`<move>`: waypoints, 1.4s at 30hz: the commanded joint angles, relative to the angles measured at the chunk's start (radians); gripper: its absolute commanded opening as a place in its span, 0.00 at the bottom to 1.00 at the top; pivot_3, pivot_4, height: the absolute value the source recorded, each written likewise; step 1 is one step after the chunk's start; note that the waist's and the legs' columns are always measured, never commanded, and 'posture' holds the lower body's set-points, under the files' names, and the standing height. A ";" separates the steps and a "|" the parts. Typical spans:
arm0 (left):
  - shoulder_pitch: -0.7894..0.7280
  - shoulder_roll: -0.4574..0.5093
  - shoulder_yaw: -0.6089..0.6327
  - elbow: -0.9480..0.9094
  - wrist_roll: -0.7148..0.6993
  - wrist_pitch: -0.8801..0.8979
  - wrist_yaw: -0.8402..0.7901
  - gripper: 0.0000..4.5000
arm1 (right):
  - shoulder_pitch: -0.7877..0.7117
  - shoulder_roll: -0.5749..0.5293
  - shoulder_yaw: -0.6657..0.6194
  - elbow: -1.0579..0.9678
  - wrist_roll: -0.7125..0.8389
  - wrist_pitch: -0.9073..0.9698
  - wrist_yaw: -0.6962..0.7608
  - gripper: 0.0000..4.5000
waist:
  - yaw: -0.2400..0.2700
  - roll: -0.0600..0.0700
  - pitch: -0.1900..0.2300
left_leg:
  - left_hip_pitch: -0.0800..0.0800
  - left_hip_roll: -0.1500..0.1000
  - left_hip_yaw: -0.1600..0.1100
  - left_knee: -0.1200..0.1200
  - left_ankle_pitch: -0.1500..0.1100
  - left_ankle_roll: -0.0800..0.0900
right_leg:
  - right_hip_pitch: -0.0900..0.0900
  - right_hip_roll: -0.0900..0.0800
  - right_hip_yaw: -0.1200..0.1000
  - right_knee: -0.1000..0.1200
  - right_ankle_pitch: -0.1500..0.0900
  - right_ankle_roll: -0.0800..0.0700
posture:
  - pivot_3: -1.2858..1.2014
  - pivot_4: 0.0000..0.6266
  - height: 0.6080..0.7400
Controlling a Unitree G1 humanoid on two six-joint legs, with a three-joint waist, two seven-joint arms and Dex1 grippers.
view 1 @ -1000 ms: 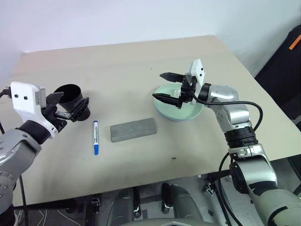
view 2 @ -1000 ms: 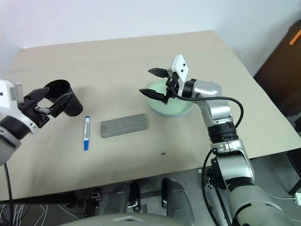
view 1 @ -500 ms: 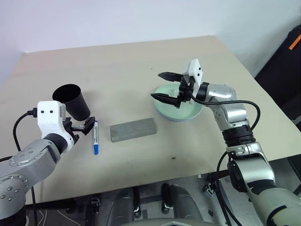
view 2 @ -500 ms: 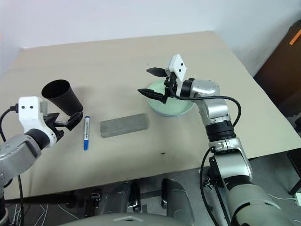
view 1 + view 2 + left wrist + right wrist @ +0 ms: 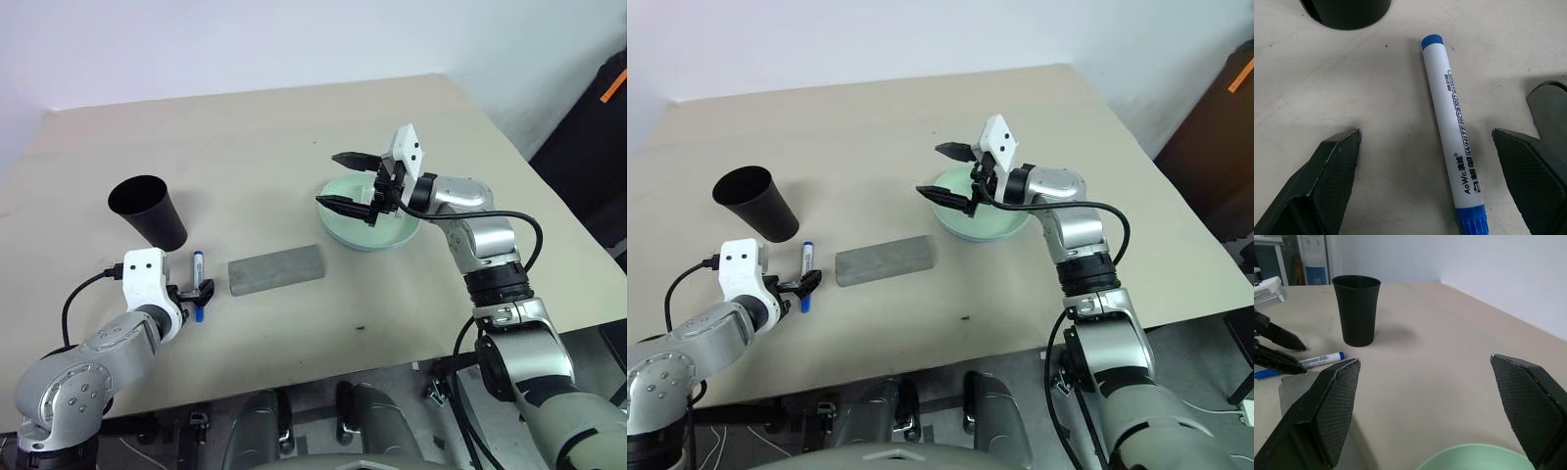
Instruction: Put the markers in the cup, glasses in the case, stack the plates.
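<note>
One second has carried the left gripper (image 5: 196, 291) from up beside the cup (image 5: 149, 209) down to the near-left part of the bench (image 5: 255, 127), where it now sits low over the blue-capped marker (image 5: 1453, 132). Its fingers (image 5: 1334, 161) are spread wide, one on each side of the marker's capped end, and in the left wrist view neither touches the pen, which lies flat with its cap toward the robot and its far end pointing toward the cup. That reads as the approach for a pick: the fingers look lined up to close across the barrel, and the lift to the cup just beyond would be short

Just beside the marker, toward the middle of the bench, the grey case (image 5: 277, 268) lies flat with its lid down; I cannot tell what it holds. The cup stands upright, rim up, apart from both

Farther off on the right, the right gripper (image 5: 343, 179) has kept its place above the near rim of the mint green plate (image 5: 387, 233), fingers (image 5: 1520, 396) spread and empty. The plate seems to rest on another, though the lower one is hard to make out
</note>
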 commanded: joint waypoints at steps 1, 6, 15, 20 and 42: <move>0.002 -0.005 0.021 0.024 0.010 0.026 -0.018 1.00 | -0.004 -0.010 -0.011 -0.060 0.002 -0.002 -0.008 1.00 | 0.000 0.000 0.000 | 0.000 0.000 0.000 0.000 0.000 0.000 | 0.000 0.000 0.000 0.000 0.000 0.000 | 0.52 0.24 1.00; -0.021 -0.011 0.047 0.035 0.005 0.055 -0.025 0.72 | 0.010 -0.012 -0.013 -0.078 0.001 0.004 -0.013 1.00 | 0.000 0.000 0.000 | 0.000 0.000 -0.001 0.000 0.000 0.000 | 0.000 0.000 0.000 0.000 0.000 0.000 | 0.52 0.24 1.00; -0.052 0.041 0.063 0.023 0.046 0.121 -0.060 0.06 | 0.036 -0.014 -0.015 -0.102 -0.002 0.006 -0.029 1.00 | -0.004 0.000 0.000 | 0.000 0.000 -0.001 -0.001 0.000 0.000 | 0.000 0.000 -0.001 -0.001 0.000 0.000 | 0.52 0.24 1.00; -0.066 0.057 0.056 0.021 0.086 0.123 -0.086 0.06 | 0.048 -0.015 -0.015 -0.116 0.000 0.009 -0.036 1.00 | -0.003 0.000 0.000 | 0.000 0.000 -0.001 -0.002 0.000 0.000 | -0.001 0.001 -0.001 -0.001 0.000 0.000 | 0.52 0.24 1.00; -0.112 -0.037 0.011 0.177 0.354 -0.772 -0.880 0.06 | 0.117 -0.059 -0.070 -0.365 0.227 0.246 0.026 1.00 | 0.003 0.000 0.000 | -0.004 -0.001 0.001 -0.012 0.000 0.000 | -0.001 0.000 -0.001 -0.015 0.002 -0.004 | 0.52 0.24 1.00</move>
